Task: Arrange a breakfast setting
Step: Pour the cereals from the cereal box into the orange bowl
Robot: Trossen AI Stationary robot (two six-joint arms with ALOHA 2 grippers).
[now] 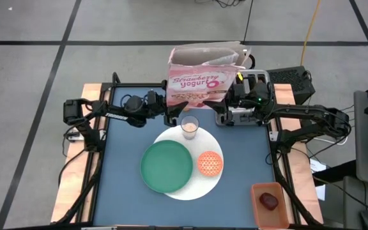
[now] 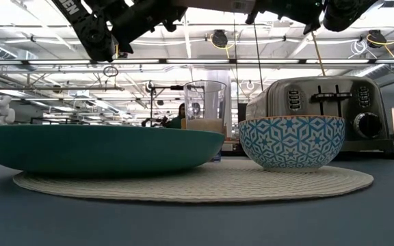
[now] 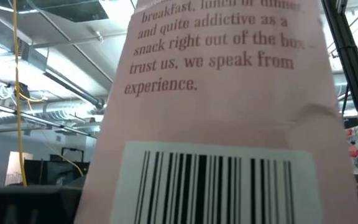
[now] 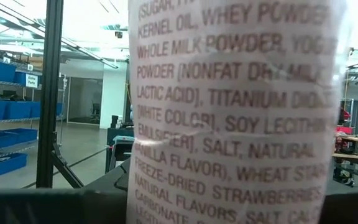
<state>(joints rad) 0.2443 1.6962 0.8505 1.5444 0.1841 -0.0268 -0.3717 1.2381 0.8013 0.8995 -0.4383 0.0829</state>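
Pink cereal bag (image 1: 200,75) at 12 o'clock, long axis 9-to-3; my left claw (image 1: 169,110), right claw (image 1: 224,105) flank ends, grip: both holding.

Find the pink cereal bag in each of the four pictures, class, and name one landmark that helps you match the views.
High view: cereal bag at the table's far edge, between both arms.
Low view: not in it.
Left wrist view: fills the picture, barcode side.
Right wrist view: fills the middle, ingredients side.
Shared landmark: the toaster, beside the bag from above, behind the bowl in the low view.
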